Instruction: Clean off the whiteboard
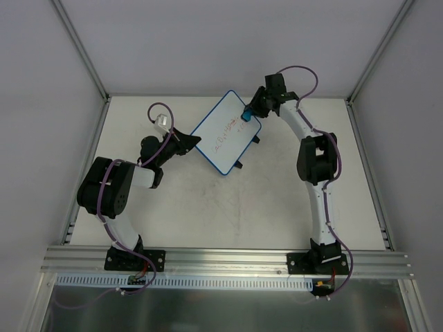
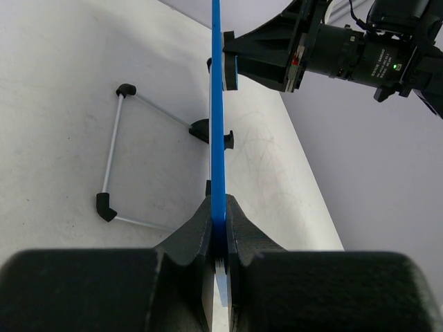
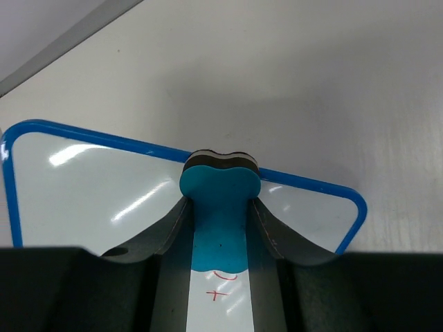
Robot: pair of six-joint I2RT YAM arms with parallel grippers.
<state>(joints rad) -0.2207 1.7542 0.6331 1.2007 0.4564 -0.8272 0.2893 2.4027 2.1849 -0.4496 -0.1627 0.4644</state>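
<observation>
The whiteboard (image 1: 226,133), white with a thin blue rim and red scribbles, is held tilted above the table. My left gripper (image 1: 188,142) is shut on its left edge; in the left wrist view the blue rim (image 2: 218,124) runs edge-on between the fingers of that gripper (image 2: 219,220). My right gripper (image 1: 250,111) is shut on a small blue eraser (image 1: 246,116) pressed against the board's far edge, between two corners. In the right wrist view the eraser (image 3: 219,207) sits between the fingers, on the board (image 3: 90,197), with red marks (image 3: 221,285) just below it.
A thin wire stand with black corner feet (image 2: 116,155) lies on the table under the board. Two black tabs (image 1: 247,152) stick out of the board's right edge. Metal frame posts (image 1: 82,48) and white walls enclose the table.
</observation>
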